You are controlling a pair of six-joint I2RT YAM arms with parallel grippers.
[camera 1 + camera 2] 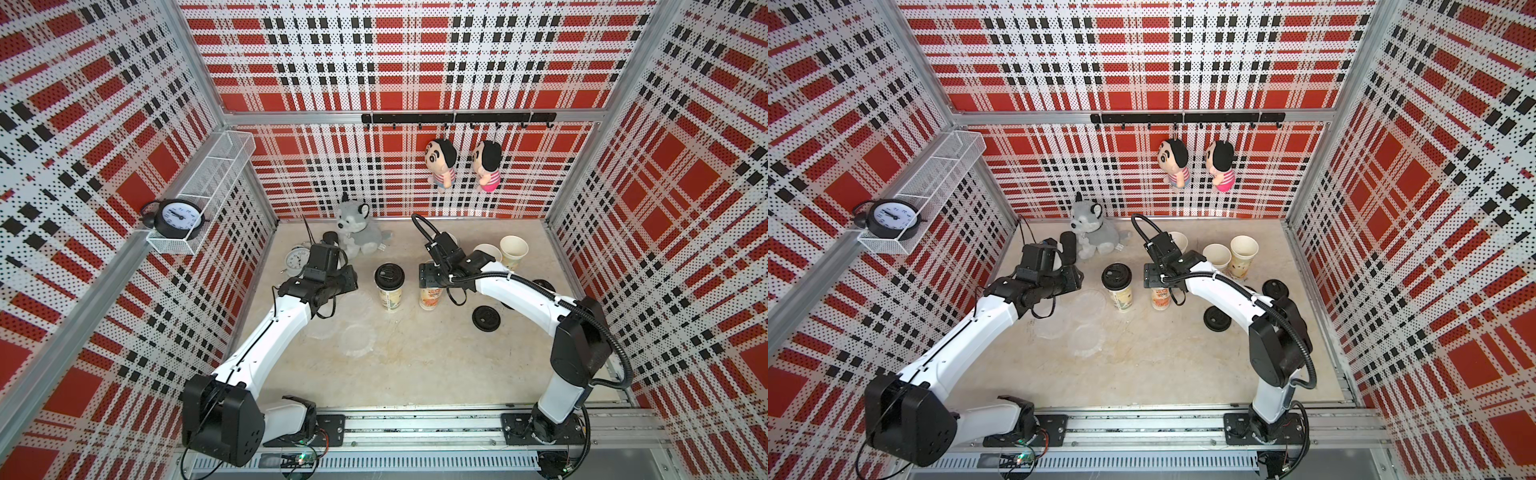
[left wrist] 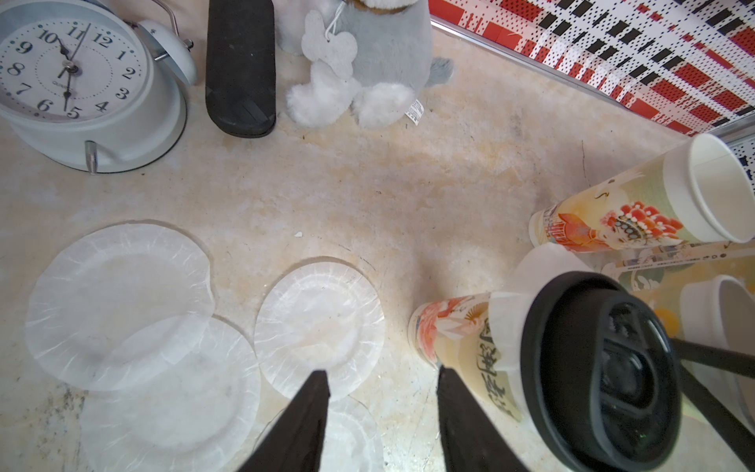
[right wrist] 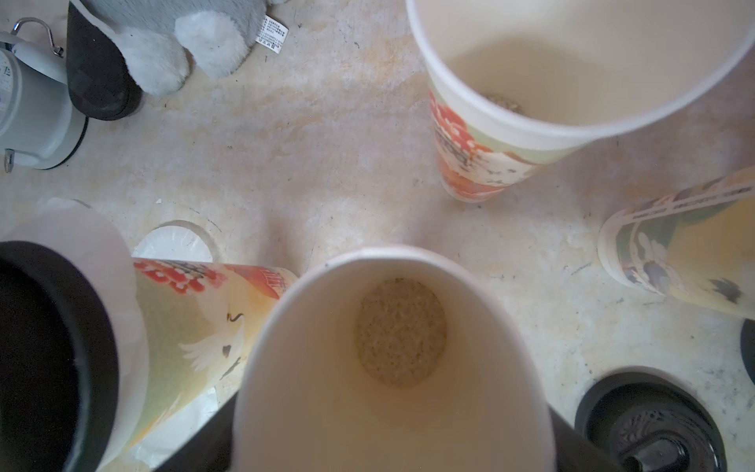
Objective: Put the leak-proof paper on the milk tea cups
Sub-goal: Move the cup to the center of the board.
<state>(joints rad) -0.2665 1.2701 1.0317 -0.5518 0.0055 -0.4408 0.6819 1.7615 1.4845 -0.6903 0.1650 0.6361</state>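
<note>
one of the milk tea cups (image 1: 389,286) already wears paper under a black lid (image 2: 600,367); four stand uncovered. the right fingers (image 3: 204,445) look clamped on an open cup (image 3: 400,327). the left fingers (image 2: 302,421) are apart and empty, well above the leak-proof paper (image 2: 318,323): thin, translucent, crinkle-rimmed rounds lying flat on the bench (image 2: 408,184), some overlapping.

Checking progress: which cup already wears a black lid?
The cup beside the paper sheets; it alone is capped, while the other cups stand open.
</note>
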